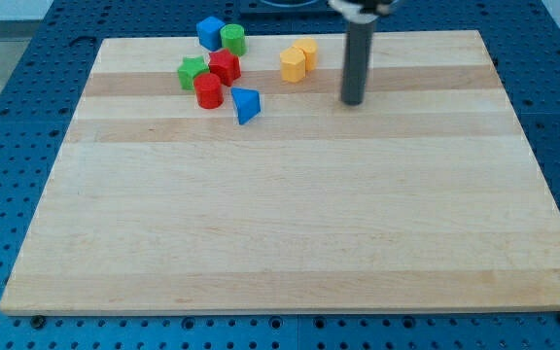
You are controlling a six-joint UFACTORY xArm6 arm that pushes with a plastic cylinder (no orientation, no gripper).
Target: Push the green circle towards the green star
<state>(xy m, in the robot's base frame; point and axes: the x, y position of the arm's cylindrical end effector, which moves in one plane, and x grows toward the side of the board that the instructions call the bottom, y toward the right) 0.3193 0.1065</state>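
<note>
wooden board (290, 253), my tip (353, 101) touching nothing

1. One camera view looks down at a slant from beyond the wooden board's (290, 224) near edge.
2. It sits far enough back to take in the whole board and the blue pegboard surround (27, 117).

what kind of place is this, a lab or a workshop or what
Most likely a robotics lab bench. A pale wooden board lies on a blue perforated mounting table, my tip is just above the board, and small coloured test blocks such as the green circle and green star sit near the view's top.
</note>
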